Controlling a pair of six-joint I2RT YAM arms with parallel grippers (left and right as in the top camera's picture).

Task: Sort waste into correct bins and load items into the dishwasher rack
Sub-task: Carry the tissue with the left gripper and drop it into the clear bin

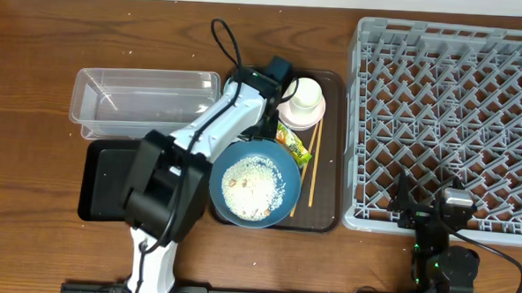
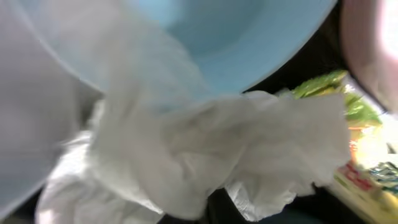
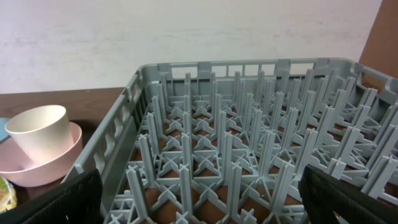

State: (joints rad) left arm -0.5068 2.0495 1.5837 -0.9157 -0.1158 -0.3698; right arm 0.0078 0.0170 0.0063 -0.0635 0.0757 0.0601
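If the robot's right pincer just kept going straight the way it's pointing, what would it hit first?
Most likely the large grey plastic lattice rack, which fills the view straight ahead of the open right pincer. Depth is unclear, so I can't tell how far in it would first touch.

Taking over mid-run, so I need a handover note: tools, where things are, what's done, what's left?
Left tool: shut, apparently pinching the napkin at the light blue bowl, over the brown serving tray.
Right tool: open, empty, at the near edge of the rack.
On the serving tray: wrapper, dark blue bowl with rice, chopsticks, cream cup inside the pink bowl.
Clear tub and black tray sit left of the serving tray. Nothing is visible in either.
Done: nothing binned or racked.
Left: all waste to the bins, dishes and chopsticks to the rack.
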